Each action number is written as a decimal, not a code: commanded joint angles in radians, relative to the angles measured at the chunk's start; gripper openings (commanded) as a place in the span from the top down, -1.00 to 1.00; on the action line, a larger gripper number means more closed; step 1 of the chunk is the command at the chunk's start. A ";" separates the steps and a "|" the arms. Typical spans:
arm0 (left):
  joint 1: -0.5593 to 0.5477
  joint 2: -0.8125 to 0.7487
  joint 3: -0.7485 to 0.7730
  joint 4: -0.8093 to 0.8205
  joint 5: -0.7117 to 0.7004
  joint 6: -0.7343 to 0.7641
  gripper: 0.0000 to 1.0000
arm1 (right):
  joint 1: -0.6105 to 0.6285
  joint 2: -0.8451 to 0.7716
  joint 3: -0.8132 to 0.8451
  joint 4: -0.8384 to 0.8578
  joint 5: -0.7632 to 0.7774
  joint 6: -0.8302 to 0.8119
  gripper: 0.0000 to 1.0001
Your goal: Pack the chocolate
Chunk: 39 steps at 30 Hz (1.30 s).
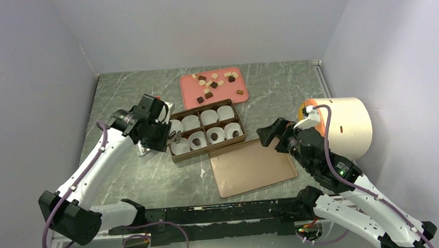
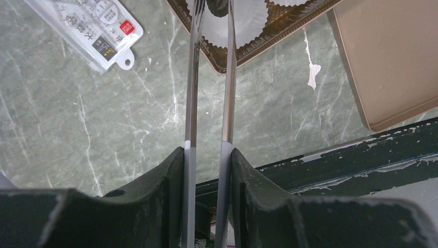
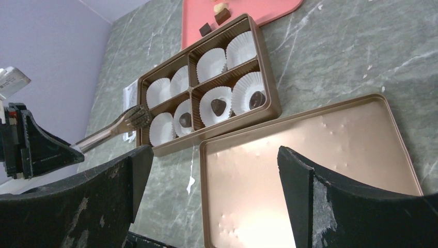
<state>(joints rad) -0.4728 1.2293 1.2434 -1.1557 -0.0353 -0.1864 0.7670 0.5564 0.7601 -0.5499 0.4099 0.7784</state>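
At the upper middle of the overhead view, the loose chocolate (image 1: 213,84) lies scattered on a pink tray (image 1: 190,98). Three more pieces sit in paper cups (image 3: 212,64) along the lower row of the brown box (image 1: 210,150), just below the tray; the other five cups show no piece. The left fingers (image 2: 165,175) are clenched on a pair of metal tongs (image 2: 192,93). The two blades run straight out from them, a little parted, with the tips over the left end of the box, near the one bare cup in that lower row. Whether a chunk sits between the tips I cannot tell, since the left wrist view cuts them off at its top edge. The right fingers (image 3: 119,181) are spread wide and grasp nothing, hanging at centre right near the upper right corner of the box's gold lid (image 1: 251,168), which lies flat on the surface (image 1: 296,90). From the tong tips the tray's pieces lie up and to the right, beyond the box's far long side. The tongs point rightwards, roughly along the box's long axis, so a next pick would probably need them to swing towards the upper edge. The left arm, carrying the tool, looks the better placed.
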 commanded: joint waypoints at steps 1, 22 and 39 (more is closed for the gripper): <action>-0.008 -0.017 -0.004 0.012 0.015 -0.026 0.46 | -0.001 -0.002 0.004 0.027 0.007 -0.008 -0.93; -0.031 0.023 -0.019 0.023 -0.015 -0.037 0.28 | -0.001 -0.026 0.005 0.014 0.012 -0.020 -0.93; -0.035 0.027 -0.011 0.037 -0.019 -0.028 0.19 | -0.001 -0.010 0.010 0.024 0.007 -0.022 -0.93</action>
<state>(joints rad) -0.5014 1.2606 1.2137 -1.1442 -0.0429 -0.2050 0.7670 0.5484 0.7574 -0.5510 0.4103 0.7670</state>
